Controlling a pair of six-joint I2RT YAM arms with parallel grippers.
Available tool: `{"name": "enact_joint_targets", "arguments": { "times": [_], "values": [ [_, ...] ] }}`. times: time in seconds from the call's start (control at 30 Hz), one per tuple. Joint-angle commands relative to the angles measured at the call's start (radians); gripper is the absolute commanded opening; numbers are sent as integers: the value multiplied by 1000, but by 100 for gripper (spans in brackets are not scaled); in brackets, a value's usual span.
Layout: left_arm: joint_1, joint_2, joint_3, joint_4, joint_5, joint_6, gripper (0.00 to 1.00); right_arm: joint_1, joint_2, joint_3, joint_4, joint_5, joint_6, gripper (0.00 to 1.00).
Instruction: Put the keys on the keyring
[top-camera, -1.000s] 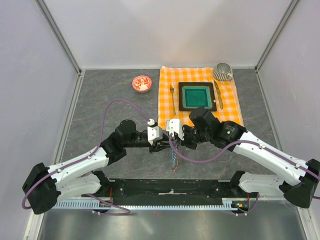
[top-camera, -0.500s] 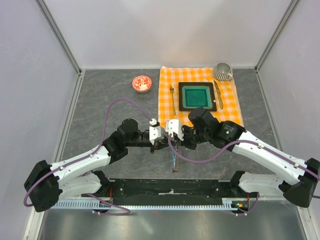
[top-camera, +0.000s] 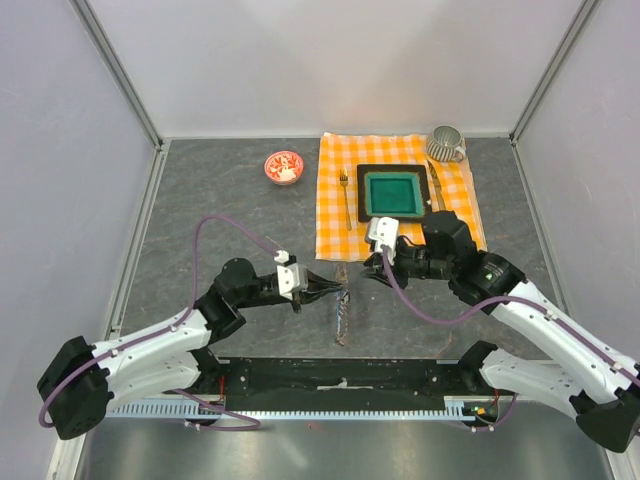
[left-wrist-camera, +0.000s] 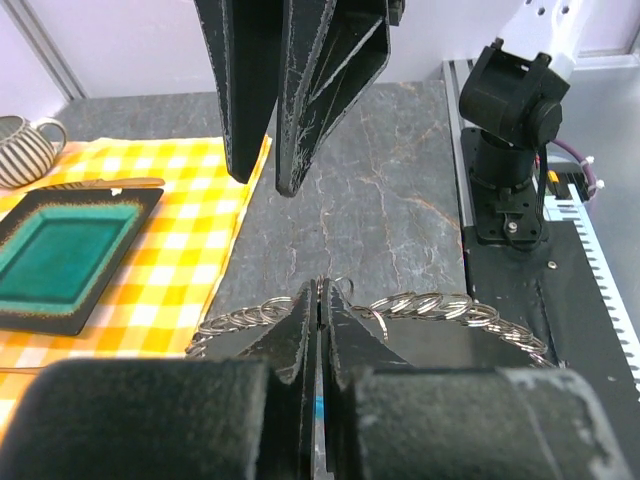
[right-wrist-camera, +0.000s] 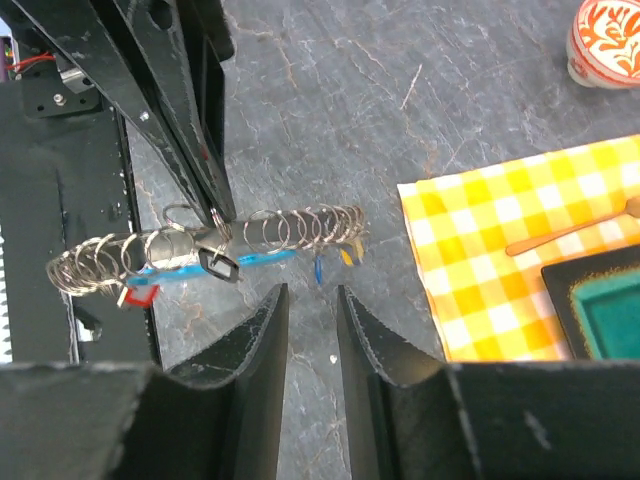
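A: Where does the keyring (top-camera: 342, 314) lie?
B: You'll see it low centre on the counter (top-camera: 220, 200), below the cloth (top-camera: 335, 215) and its left corner.
A: And on the cloth?
B: The plate (top-camera: 393, 193), fork (top-camera: 345, 190) left, knife (top-camera: 436, 186) right, mug (top-camera: 446, 143) at its upper-right corner; bowl (top-camera: 283, 166) left of the cloth.

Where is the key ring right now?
In the top view the keyring is near the front middle of the table, just short of the checked cloth; the left gripper pinches it.

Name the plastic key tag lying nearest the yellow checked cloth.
The small yellow tag; the blue tag hangs just beyond it, the red tag much farther off.
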Motion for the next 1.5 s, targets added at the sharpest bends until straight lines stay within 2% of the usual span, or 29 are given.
{"name": "enact_joint_targets", "arguments": {
  "times": [0.0,0.03,0.17,0.47,0.83,1.47],
  "values": [
    [-2,-23,-79,343,-58,-106,2,-58,-38,-63,151,-164,78,34],
    [-2,-20,-90,417,-70,-115,2,-66,-38,-85,166,-200,86,34],
    [-2,-17,-100,468,-96,-140,2,-70,-42,-119,243,-257,137,34],
    [-2,-9,-83,465,-119,-140,2,-67,-61,-149,350,-266,200,42],
    [-2,-8,-54,408,-159,-173,2,-64,-64,-165,393,-231,236,42],
    [-2,-23,-52,388,-208,-178,2,83,-25,-168,387,33,218,31]
  ]
}}
